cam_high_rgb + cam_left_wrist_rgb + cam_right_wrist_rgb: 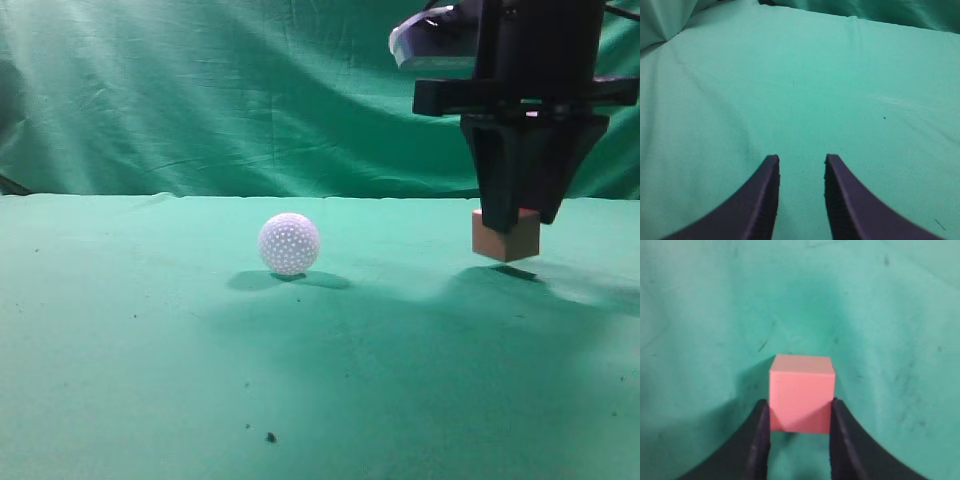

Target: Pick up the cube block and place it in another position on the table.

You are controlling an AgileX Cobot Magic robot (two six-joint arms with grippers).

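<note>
On the near desk nothing is held by the left claw — it is parted over bare cloth. Farther back, the cube block is clamped in the right claw, just clear of the desk, right of the white ball. The carry seems underway — next, a lowering onto a fresh spot.

Reddish-brown cube block hangs tilted just above the green table, pinched between dark fingers
</note>
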